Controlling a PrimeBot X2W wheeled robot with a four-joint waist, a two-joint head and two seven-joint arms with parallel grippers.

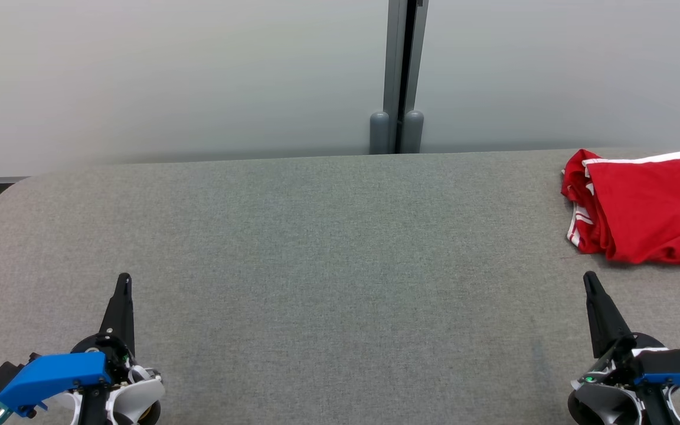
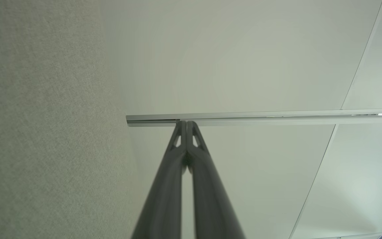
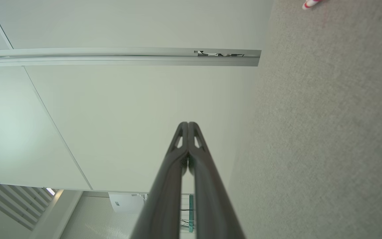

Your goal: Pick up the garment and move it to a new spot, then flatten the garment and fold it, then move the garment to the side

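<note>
Garment [image 1: 647, 206]: red with white trim, lying at the far right of the bench [image 1: 316, 236] and cut off by the head view's right edge. A broad flat panel lies on top, and its left edge is bunched in a few loose layers.
Left pincer [image 1: 123, 282]: clenched on nothing, with its 2 fingers [image 2: 167, 179] pressed tip to tip. It hovers at the near left, well apart from the garment.
Right pincer [image 1: 589, 280]: also clenched and empty, fingers [image 3: 169, 179] together. It is near the garment's near edge, with a strip of grey felt between them.
Backdrop: pale wall with a grey post [image 1: 402, 77] behind the bench.
Done, as judged: the garment looks folded into a compact block and parked to the side, so the pick-up, flattening, folding and move aside all appear finished.
Left, as judged: probably nothing. Both arms sit in what looks like a rest pose.
Doubt: the rumpled left edge makes the fold less than tidy. If this pile is really the untouched start, all 3 stages remain, and the pictures alone cannot fully rule that out.
</note>
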